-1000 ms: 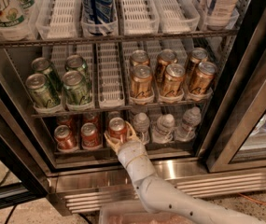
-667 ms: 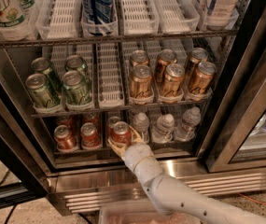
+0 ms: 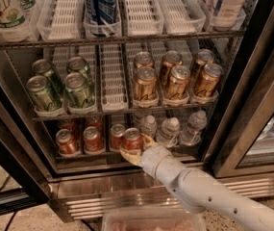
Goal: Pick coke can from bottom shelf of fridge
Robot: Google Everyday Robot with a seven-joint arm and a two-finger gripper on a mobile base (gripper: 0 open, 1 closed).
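The fridge (image 3: 233,100) stands open before me. On its bottom shelf (image 3: 86,154) several red coke cans stand in lanes at the left, such as one (image 3: 92,138) and another (image 3: 66,142). My gripper (image 3: 135,148) reaches in from the lower right at the shelf's front edge. It is shut on one coke can (image 3: 132,138), with a yellowish finger (image 3: 127,156) below left of it and the other at its right side. The held can sits slightly in front and to the right of its neighbour (image 3: 117,134).
Clear water bottles (image 3: 169,130) stand right of the gripper on the same shelf. Green cans (image 3: 78,89) and gold-brown cans (image 3: 176,81) fill the rack above. The glass door (image 3: 271,109) hangs open at left. A clear plastic bin (image 3: 152,220) sits below the ribbed steel base (image 3: 127,196).
The gripper has moved right and slightly down along the bottom shelf's front, and the red can between its fingers has moved with it, away from the other red cans.
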